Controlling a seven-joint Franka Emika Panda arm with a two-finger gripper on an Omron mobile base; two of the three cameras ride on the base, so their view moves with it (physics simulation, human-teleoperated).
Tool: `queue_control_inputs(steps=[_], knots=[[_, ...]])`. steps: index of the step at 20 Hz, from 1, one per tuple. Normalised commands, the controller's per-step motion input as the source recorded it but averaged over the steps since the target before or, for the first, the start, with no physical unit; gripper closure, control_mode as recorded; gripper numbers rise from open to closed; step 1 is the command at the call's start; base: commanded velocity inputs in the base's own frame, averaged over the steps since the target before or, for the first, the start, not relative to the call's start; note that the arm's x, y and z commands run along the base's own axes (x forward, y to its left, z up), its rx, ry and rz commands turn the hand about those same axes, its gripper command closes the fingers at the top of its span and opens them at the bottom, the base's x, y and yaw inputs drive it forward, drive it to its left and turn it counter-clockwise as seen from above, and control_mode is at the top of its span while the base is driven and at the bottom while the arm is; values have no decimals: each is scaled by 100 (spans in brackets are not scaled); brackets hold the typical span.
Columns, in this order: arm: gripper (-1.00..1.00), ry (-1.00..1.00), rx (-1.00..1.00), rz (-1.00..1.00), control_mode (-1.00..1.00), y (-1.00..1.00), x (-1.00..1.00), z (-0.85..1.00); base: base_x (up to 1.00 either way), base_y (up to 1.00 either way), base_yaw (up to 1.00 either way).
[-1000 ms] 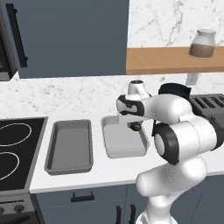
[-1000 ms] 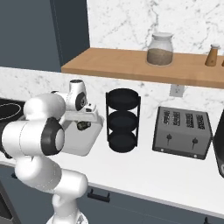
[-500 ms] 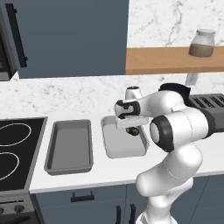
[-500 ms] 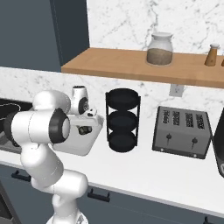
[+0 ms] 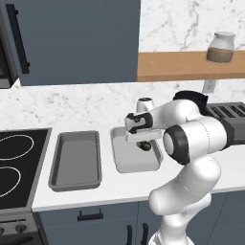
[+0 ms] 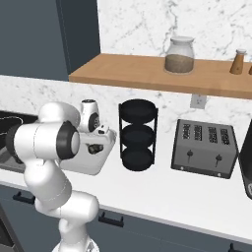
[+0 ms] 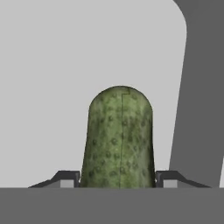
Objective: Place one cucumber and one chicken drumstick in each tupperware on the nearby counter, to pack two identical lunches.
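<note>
My gripper (image 5: 142, 145) is shut on the cucumber (image 5: 143, 146), a stubby dark green cylinder, and holds it low over the right tupperware (image 5: 125, 160). In the hand view the cucumber (image 7: 120, 140) stands between my dark fingertips (image 7: 65, 179), above that tupperware's pale grey floor (image 7: 52, 65) and close to its darker wall (image 7: 197, 96). The left tupperware (image 5: 76, 160) lies empty beside it. From the right base view the gripper (image 6: 96, 147) hangs over the tupperware's far end. The chicken drumstick is out of view.
A stove top (image 5: 14, 167) lies left of the containers. A black three-tier rack (image 6: 138, 140) and a toaster (image 6: 204, 147) stand to their right. Above the counter runs a wooden shelf (image 6: 147, 74) with a jar (image 6: 179, 54).
The hand has come down slightly with the cucumber, already low over the right tupperware. The grip has not changed.
</note>
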Motion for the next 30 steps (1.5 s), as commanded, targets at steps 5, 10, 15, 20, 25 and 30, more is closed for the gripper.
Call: queue_control_inputs(steps=[5, 10, 15, 20, 25, 30], knots=[[-100, 0, 0, 0, -100, 1, 8, -1, 0, 0, 0], [-100, 0, 0, 0, -100, -4, -5, 12, 0, 0, 0], [-100, 0, 0, 0, -100, -11, -40, 41, 0, 0, 0], [-100, 0, 0, 0, -100, -4, -95, 34, 0, 0, 0], [-100, -2, 0, 3, -100, -1, -100, 7, 0, 0, 0], [-100, 0, 0, 1, -100, 0, -94, 66, 0, 0, 0]])
